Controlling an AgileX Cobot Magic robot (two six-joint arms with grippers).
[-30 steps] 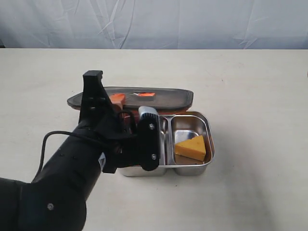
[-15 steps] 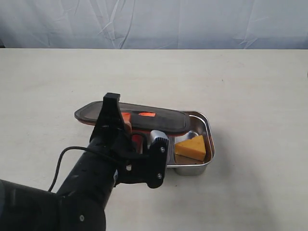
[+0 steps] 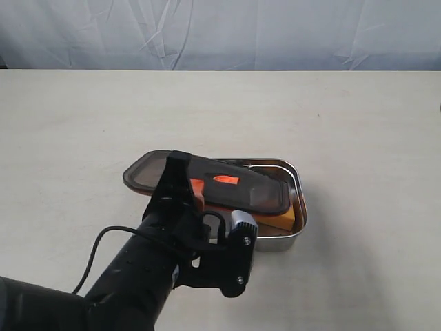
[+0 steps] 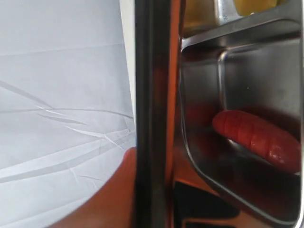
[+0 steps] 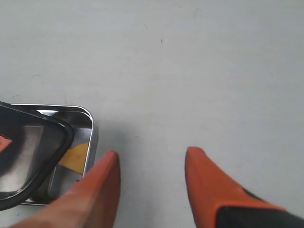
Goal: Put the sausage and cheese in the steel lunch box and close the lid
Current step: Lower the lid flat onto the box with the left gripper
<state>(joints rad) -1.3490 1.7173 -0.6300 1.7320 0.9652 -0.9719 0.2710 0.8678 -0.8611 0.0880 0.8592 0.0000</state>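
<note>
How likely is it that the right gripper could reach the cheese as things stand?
Probably not: the lid, held by the left gripper, covers most of the cheese, leaving only a sliver.

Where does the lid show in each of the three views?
Exterior view: the lid lies left of centre, over the steel lunch box.
Left wrist view: the lid edge-on, a dark band beside the sausage.
Right wrist view: one lid corner beside the cheese.
Shared landmark: the steel lunch box.
</note>
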